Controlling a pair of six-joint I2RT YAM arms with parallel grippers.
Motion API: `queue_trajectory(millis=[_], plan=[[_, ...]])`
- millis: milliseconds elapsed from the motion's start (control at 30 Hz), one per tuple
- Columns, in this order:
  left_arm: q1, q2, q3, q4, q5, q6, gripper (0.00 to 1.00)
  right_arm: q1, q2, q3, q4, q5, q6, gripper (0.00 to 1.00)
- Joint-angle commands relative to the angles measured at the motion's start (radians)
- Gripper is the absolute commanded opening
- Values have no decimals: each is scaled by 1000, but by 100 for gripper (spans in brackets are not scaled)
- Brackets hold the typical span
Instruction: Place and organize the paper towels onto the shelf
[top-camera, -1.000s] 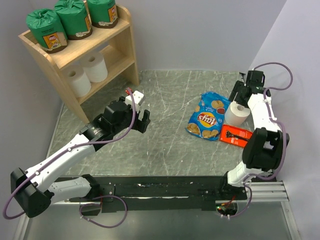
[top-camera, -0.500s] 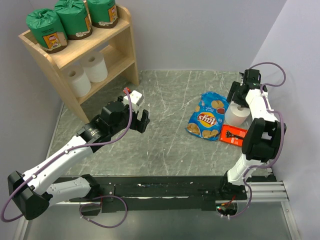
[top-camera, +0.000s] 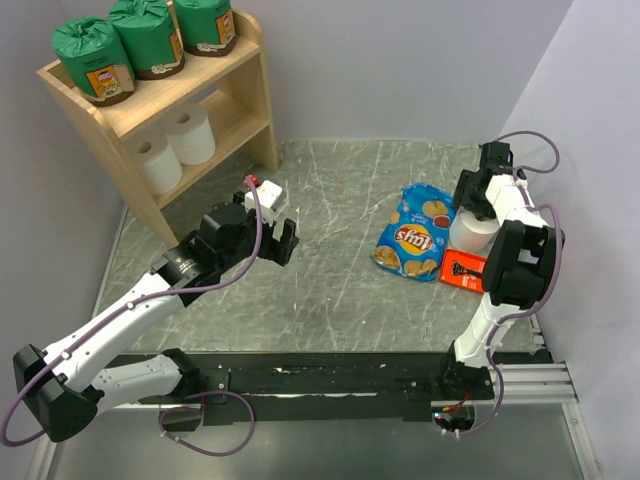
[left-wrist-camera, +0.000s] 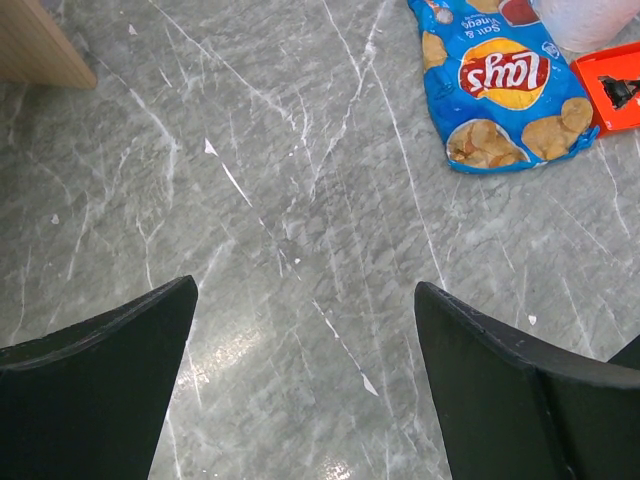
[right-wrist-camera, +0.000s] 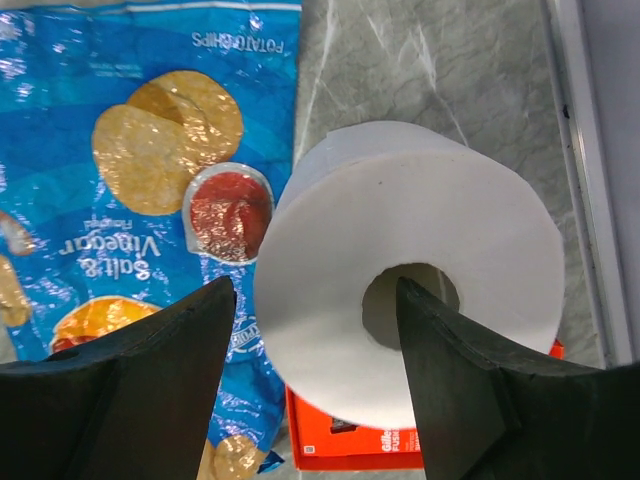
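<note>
Three green-wrapped paper towels (top-camera: 145, 40) stand on the top tier of the wooden shelf (top-camera: 150, 112), and two bare white ones (top-camera: 175, 145) on its lower tier. Another white paper towel roll (top-camera: 470, 232) (right-wrist-camera: 410, 270) stands upright at the far right, just behind a red packet. My right gripper (top-camera: 478, 198) (right-wrist-camera: 312, 285) points down over this roll. One finger is in the hollow core and the other just outside the roll's left wall, a thin gap still showing. My left gripper (top-camera: 275, 235) (left-wrist-camera: 305, 288) hovers open over bare marble, holding nothing.
A blue Lay's chip bag (top-camera: 412, 235) (right-wrist-camera: 130, 150) lies just left of the roll. The flat red packet (top-camera: 470, 270) (right-wrist-camera: 350, 440) sits just in front of the roll's near edge. The right wall and the table's metal edge (right-wrist-camera: 590, 200) are close beside the roll.
My right gripper has moved onto the white roll and its jaws have narrowed around the roll's wall. The left arm has barely moved, still open.
</note>
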Motion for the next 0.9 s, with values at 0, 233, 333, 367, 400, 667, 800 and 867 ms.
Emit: queue_trajectory(millis=[0,233,333,367,400,667,800,867], plan=[[-4,-28,14,35,-17,9,96,-3,23,54,1,31,-17,72],[-4,-25,14,29,-48,14,96,-2,18,71,-12,74,-37,51],[-4,-23,14,28,-80,17,97,3,-6,71,-9,86,-48,42],[-4,-26,15,26,-88,17,97,6,-19,74,-12,89,-49,42],[-4,-30,15,26,-104,17,97,12,-25,79,-20,94,-51,41],[-4,-111,-26,95,-266,26,97,110,-109,171,-98,162,-34,41],[-2,-160,-57,136,-373,29,96,217,-145,210,-106,155,-20,41],[-2,-184,-75,156,-451,29,96,328,-135,217,-103,154,-11,41]])
